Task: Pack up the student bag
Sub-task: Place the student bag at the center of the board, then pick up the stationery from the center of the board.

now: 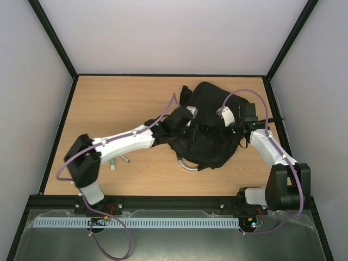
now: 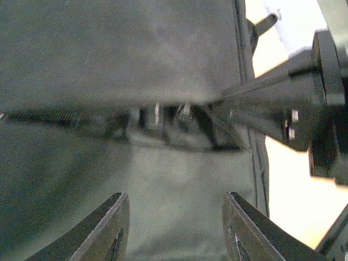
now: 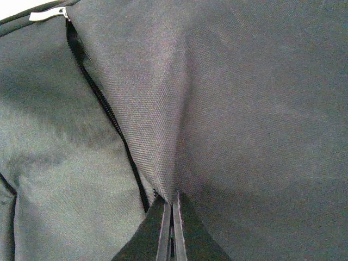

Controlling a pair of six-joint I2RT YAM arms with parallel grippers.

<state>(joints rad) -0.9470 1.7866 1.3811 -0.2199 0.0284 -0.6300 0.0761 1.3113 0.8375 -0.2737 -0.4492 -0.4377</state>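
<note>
**1. Position of the item.** The student bag (image 1: 209, 128), a large black soft fabric backpack, lies flat on the right half of the pale wooden tabletop (image 1: 119, 103). Its silvery-grey loop handle (image 1: 187, 166) sits at the edge nearest the arm bases. Both arms reach over it.

**2. Right gripper (image 3: 171, 209).** The 2 fingers are pressed together on a raised fold of the bag's black cloth, which climbs away from the tips as a ridge. Judged purpose: to lift the panel beside the black zip track (image 3: 103, 109) so that the mouth gapes.

**3. Left gripper (image 2: 175, 196).** The fingers stand spread with nothing between them. They hover close over the lower panel and face the dark slit of the zip opening (image 2: 168, 122). In this wrist view the right gripper shows at the right, gripping cloth near the slit's end. Judged: the left gripper is placed to work at the opening, but I cannot tell whether to widen it or to reach inside.

**4. Loose items.** A small grey stick-like object (image 1: 125, 159) and a small pale object (image 1: 112, 166) lie on the tabletop beside the left arm. Both are too small to identify and possibly await packing.

**5. Markings.** No brand, label or writing can be read anywhere. A small silvery tab (image 3: 49, 15) at the zip's upper end shows no lettering.
</note>
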